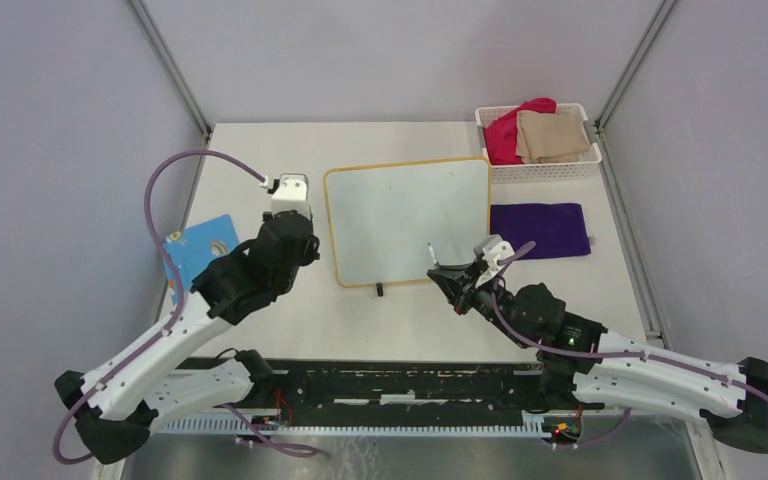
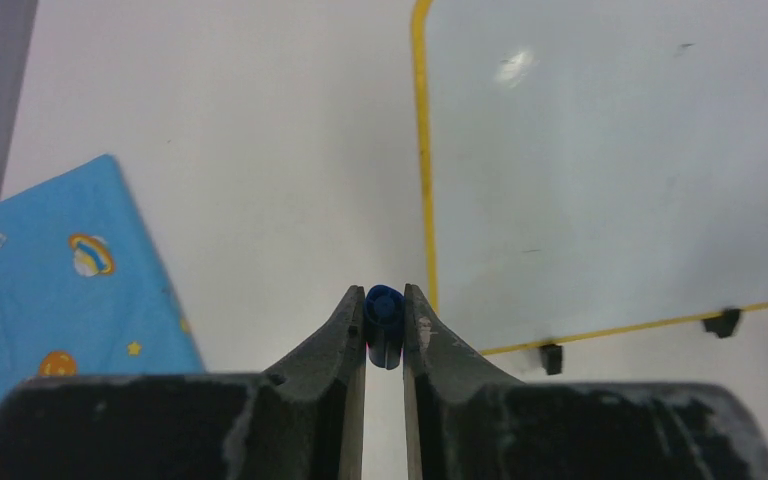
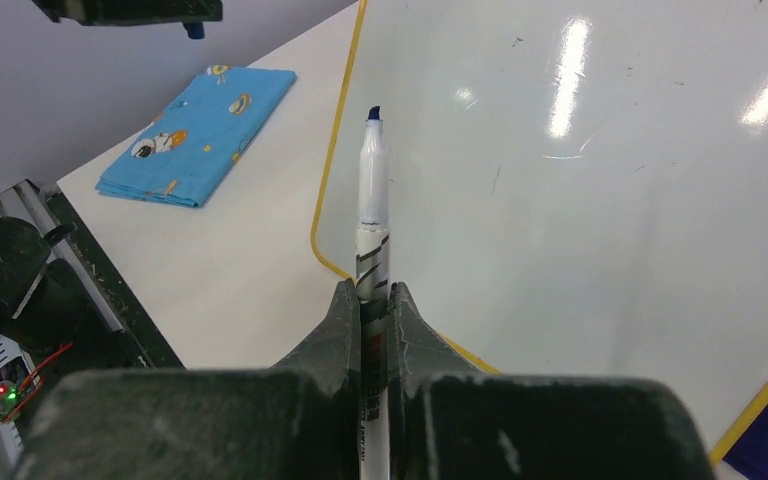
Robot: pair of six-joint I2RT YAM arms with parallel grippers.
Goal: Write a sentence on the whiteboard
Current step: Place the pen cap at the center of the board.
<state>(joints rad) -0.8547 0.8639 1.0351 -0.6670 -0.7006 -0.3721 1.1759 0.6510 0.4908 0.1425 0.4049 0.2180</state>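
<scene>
- Overhead, at the counter's [image 1: 260,160] far right corner, a white lattice basket [image 1: 540,171] holds a red cloth [image 1: 505,137] and a tan cloth [image 1: 552,135]. The whiteboard [image 1: 405,215] lies flat mid-counter, long axis left to right.
- Left wrist: the left hand [image 2: 384,300] is clenched on a blue cap [image 2: 384,312], just beside the board's yellow rim.
- Right wrist: the right hand [image 3: 371,295] grips a marker [image 3: 372,200], its tip pointing away over the glossy board.

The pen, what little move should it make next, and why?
Probably lower the pen until its tip touches the whiteboard. The right gripper grips it uncapped, tip over the board, the left gripper holds the blue cap, and the board looks blank.
</scene>
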